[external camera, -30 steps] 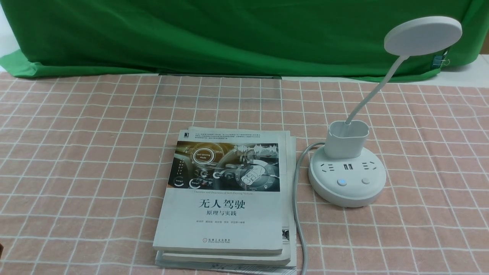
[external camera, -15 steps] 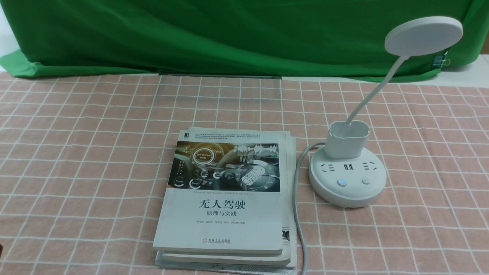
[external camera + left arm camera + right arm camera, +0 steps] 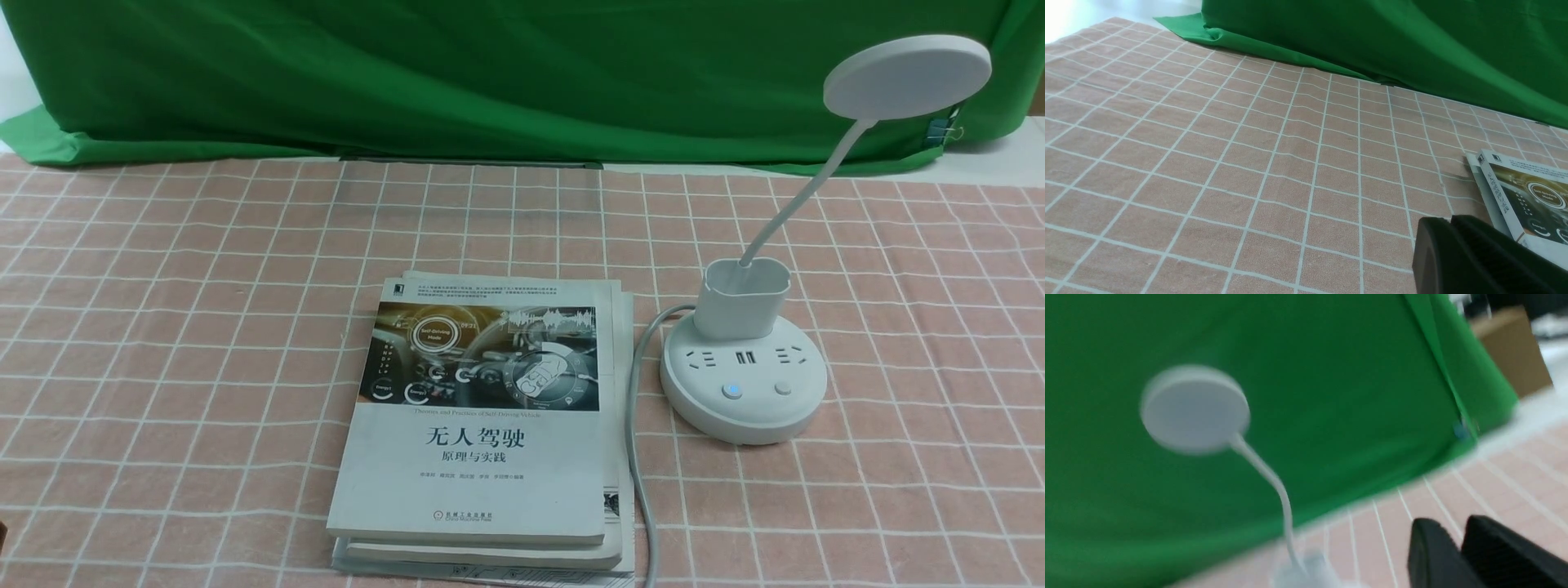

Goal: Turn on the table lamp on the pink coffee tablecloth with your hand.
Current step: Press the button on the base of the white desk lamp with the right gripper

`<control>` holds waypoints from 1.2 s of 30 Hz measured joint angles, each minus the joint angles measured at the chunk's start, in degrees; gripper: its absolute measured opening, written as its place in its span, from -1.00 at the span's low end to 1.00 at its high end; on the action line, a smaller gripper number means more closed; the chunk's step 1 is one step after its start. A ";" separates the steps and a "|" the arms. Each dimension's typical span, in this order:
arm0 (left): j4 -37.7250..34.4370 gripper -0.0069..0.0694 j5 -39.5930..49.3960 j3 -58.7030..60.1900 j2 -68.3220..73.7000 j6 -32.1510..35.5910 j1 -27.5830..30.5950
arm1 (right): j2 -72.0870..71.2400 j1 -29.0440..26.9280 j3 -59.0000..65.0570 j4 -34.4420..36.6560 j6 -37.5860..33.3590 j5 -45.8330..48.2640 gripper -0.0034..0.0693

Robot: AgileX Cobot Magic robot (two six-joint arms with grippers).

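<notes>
Salmon-pink tablecloth with a grid of thin white lines [image 3: 204,367] spreads across the bench under everything we are working with. On its right side stands the white table lamp [image 3: 741,367], upright on its round base, its flat disc head [image 3: 908,77] leaning far and right, looking unlit to us.

Our likeliest slip is a missed press: the two small round buttons sit close together on the near part of the base, the left one [image 3: 732,391] glowing blue, the right one [image 3: 783,388] plain, and we cannot tell which works the lamp. Poor aim could press the wrong one. A slanting push could slide the base over the cloth, and an arm coming in high could knock the thin bendable neck [image 3: 804,196].

Our right gripper [image 3: 1455,531] has its tips slightly parted with nothing between them; our left gripper [image 3: 1450,222] looks closed and empty.

Just left of the base, a grey cable [image 3: 639,441] runs towards the near edge beside a stack of grey-white books [image 3: 482,490]; snagging it could drag the lamp. Faint creases cross the cloth. Beyond it hangs a plain green backdrop cloth [image 3: 522,82], and at the far right a brown cardboard-like box [image 3: 1515,351] shows blurred.
</notes>
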 joint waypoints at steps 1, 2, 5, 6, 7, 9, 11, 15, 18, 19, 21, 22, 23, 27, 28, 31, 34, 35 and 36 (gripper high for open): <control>0.00 -0.77 0.00 0.00 0.00 0.00 0.00 | 2.24 0.00 -2.79 0.00 -1.95 4.12 -0.62; 0.00 -0.77 0.00 0.00 0.00 -0.05 0.00 | 5.13 0.00 -6.19 0.00 -4.52 8.58 -0.69; 0.00 -0.77 0.00 0.00 0.00 -0.20 0.00 | 17.89 0.00 -20.23 0.00 -13.73 25.23 -0.81; 0.00 -0.77 0.00 0.00 0.00 -0.20 0.00 | 22.42 0.00 -24.33 0.00 -16.31 30.73 -0.81; 0.00 -0.77 0.00 0.00 0.00 -0.20 0.00 | 27.87 0.00 -28.13 0.00 -18.94 36.81 -0.81; 0.00 -0.77 0.00 0.00 0.00 -0.08 0.00 | 36.40 0.00 -34.46 0.00 -22.63 44.35 -0.81; 0.00 -0.77 0.00 0.00 0.00 -0.08 0.00 | 43.55 0.00 -38.88 0.00 -24.56 47.87 -0.81; 0.00 -0.77 0.00 0.00 0.00 -0.08 0.00 | 52.49 1.24 -42.96 -0.05 -25.16 48.67 -0.81; 0.00 -0.77 0.00 0.00 0.00 -0.08 0.00 | 60.57 5.22 -45.34 -0.19 -25.16 47.89 -0.81; 0.00 -0.77 0.00 0.00 0.00 -0.08 0.00 | 64.57 8.03 -46.59 -0.62 -25.16 47.34 -0.82; 0.00 -0.77 0.00 0.00 0.00 -0.08 0.00 | 71.36 12.79 -49.23 -1.35 -25.21 46.00 -0.82; 0.00 -0.77 0.00 0.00 0.00 -0.08 0.00 | 72.98 13.73 -49.97 -1.35 -25.21 45.69 -0.82; 0.00 -0.77 0.00 0.00 0.00 -0.08 0.00 | 75.62 14.76 -51.00 -1.35 -25.28 45.27 -0.82; 0.00 -0.77 0.00 0.00 0.00 -0.08 0.00 | 84.80 16.29 -55.79 -1.50 -25.34 43.09 -0.82; 0.00 -0.77 0.00 0.00 0.00 -0.08 0.00 | 85.93 16.29 -56.56 -1.55 -25.34 42.88 -0.82; 0.00 -0.77 0.00 0.00 0.00 -0.08 0.00 | 89.90 16.29 -58.50 -1.66 -25.34 41.90 -0.82; 0.00 -0.77 0.00 0.00 0.00 -0.08 0.00 | 93.67 16.29 -61.22 -1.72 -25.34 40.86 -0.82; 0.00 -0.77 0.00 0.00 0.00 -0.08 0.00 | 95.78 16.29 -62.75 -1.72 -25.34 40.45 -0.82; 0.00 -0.77 0.00 0.00 0.00 -0.08 0.00 | 96.86 16.24 -63.70 -1.72 -25.34 40.38 -0.82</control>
